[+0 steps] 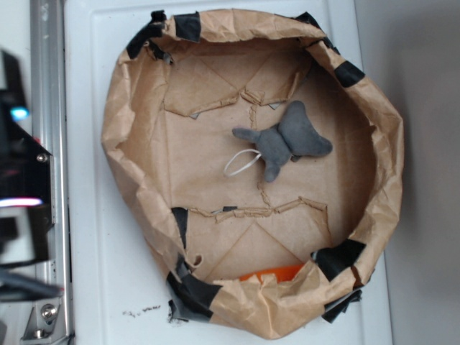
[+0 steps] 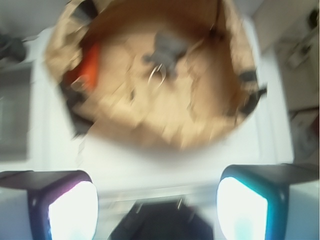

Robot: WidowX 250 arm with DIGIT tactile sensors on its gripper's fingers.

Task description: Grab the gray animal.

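Note:
The gray animal is a flat dark-gray plush with big ears and a white string loop. It lies on the floor of a brown paper basin, right of centre. In the blurred wrist view the gray animal shows far off at the top, inside the paper basin. My gripper is open, its two fingers wide apart at the bottom corners with nothing between them. It hangs well back from the basin, over the white surface. In the exterior view only dark blurred robot parts show at the left edge.
An orange object peeks out under the basin's near wall, also visible as the orange object in the wrist view. Black tape patches hold the crumpled rim. The basin sits on a white surface beside a metal rail.

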